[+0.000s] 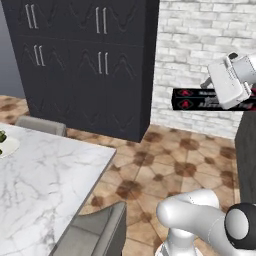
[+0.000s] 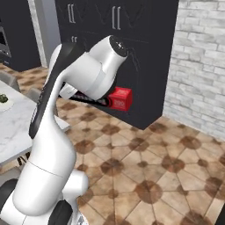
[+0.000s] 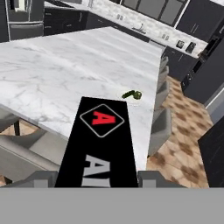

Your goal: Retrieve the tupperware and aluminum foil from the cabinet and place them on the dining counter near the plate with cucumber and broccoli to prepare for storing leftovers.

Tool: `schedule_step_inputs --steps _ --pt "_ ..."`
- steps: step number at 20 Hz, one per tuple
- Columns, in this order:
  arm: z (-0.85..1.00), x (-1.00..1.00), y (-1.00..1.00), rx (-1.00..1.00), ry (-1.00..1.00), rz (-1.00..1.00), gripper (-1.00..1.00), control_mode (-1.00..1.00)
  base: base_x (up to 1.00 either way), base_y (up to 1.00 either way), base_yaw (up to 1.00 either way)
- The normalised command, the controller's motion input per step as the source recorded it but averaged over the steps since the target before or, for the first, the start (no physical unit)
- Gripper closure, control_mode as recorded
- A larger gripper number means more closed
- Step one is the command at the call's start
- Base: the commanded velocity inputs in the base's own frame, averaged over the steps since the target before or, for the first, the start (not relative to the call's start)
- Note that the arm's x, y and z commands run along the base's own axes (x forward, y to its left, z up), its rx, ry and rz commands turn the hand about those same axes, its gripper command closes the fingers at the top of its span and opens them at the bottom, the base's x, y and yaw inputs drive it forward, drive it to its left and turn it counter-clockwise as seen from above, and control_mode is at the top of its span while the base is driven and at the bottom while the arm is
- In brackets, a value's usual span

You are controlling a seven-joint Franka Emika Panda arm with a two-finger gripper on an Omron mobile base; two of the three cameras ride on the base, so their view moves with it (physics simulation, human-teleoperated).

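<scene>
- The foil (image 3: pixel 101 144) is clamped between the jaws of the gripper (image 3: pixel 97 179); in the hand view the black carton runs forward from between the two fingertips (image 3: pixel 41 178), its red logo facing up.
- In the left base view the foil (image 1: pixel 192 98) is held level in the air at the right edge, above the tiled floor (image 1: pixel 165 170), with the gripper (image 1: pixel 227 85) closed around its right part.
- In the right base view the red end of the foil (image 2: pixel 120 98) sticks out from behind the arm (image 2: pixel 83 74), in front of the black cupboards (image 2: pixel 145 52).
- The counter (image 1: pixel 45 185) lies at the lower left of the left base view, well apart from the foil; a grey stool (image 1: pixel 97 232) is tucked at its near edge.
- The plate (image 1: pixel 6 145) is seen at the left edge of the counter, with green food on it.
- In the hand view the plate (image 3: pixel 131 95) lies beyond the far end of the foil, near the counter's right edge, with a dark green cucumber (image 3: pixel 128 93) on it.
- A brick wall (image 1: pixel 195 55) stands to the right of the cupboards.
</scene>
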Motion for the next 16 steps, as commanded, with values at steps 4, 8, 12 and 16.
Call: schedule_step_inputs --steps 4,8,12,16 --pt "0.00 0.00 0.00 0.00 0.00 0.00 1.00 1.00 1.00 -0.15 -0.16" --pt "0.00 0.00 0.00 0.00 0.00 0.00 1.00 1.00 0.88 -0.37 -0.39" --pt "0.00 0.00 0.00 0.00 0.00 0.00 1.00 1.00 0.44 -0.23 -0.60" --pt "0.00 0.00 0.00 0.00 0.00 0.00 1.00 1.00 0.42 -0.04 -0.62"
